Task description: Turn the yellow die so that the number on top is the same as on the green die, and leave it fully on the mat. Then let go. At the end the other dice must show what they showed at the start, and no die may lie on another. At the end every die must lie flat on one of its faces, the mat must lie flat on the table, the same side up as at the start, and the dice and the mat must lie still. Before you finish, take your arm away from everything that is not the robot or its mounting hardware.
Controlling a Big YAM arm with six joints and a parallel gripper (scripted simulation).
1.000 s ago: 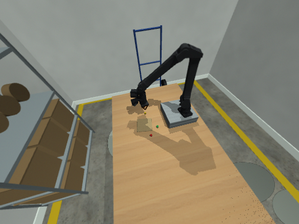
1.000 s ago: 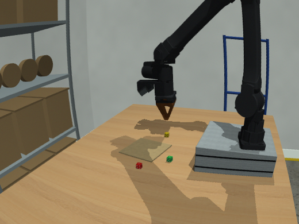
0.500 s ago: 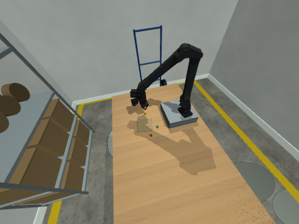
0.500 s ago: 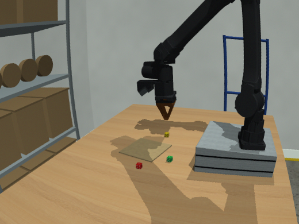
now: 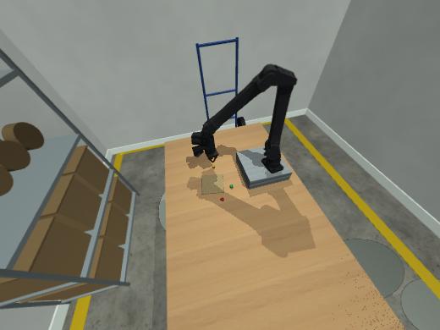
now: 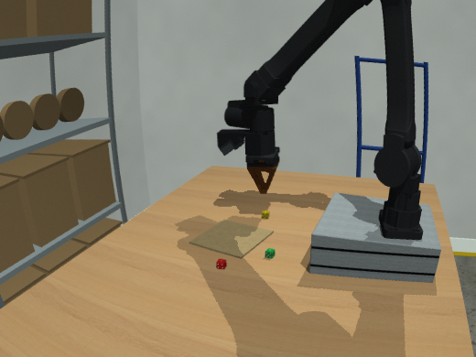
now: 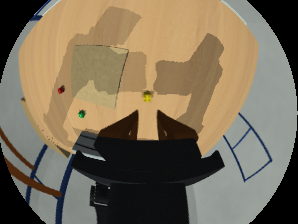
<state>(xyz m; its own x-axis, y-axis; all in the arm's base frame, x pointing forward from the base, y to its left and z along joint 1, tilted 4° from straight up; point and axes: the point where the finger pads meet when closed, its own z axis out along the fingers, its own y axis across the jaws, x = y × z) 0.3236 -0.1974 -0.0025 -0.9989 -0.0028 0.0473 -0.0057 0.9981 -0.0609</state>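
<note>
A: From the top view, where does the yellow die (image 5: 213,167) sit?

B: On the bare surface (image 5: 237,262), just beyond the far edge of the mat (image 5: 212,184) and not on it. The gripper (image 5: 213,159) hangs close above it. The green die (image 5: 231,185) lies off the mat's right side, the red die (image 5: 222,199) near its front corner.

A: And the exterior view?

B: The fingers (image 6: 259,178) point straight down, drawn to a narrow gap with nothing between them, well above the yellow die (image 6: 265,213). The green die (image 6: 270,253) and red die (image 6: 221,264) sit apart from the mat (image 6: 231,236).

A: The wrist view?

B: The yellow die (image 7: 148,96) lies just ahead of the gap between the finger tips. I judge the gap looks close to the die's width, so the descent should stay centred over it and the fingers should meet two opposite flat faces squarely, leaving room to roll it.

A: Any writing or brands?

B: None that I can read; the pips on every die are too small to count, so the green die's number cannot be told from here
</note>
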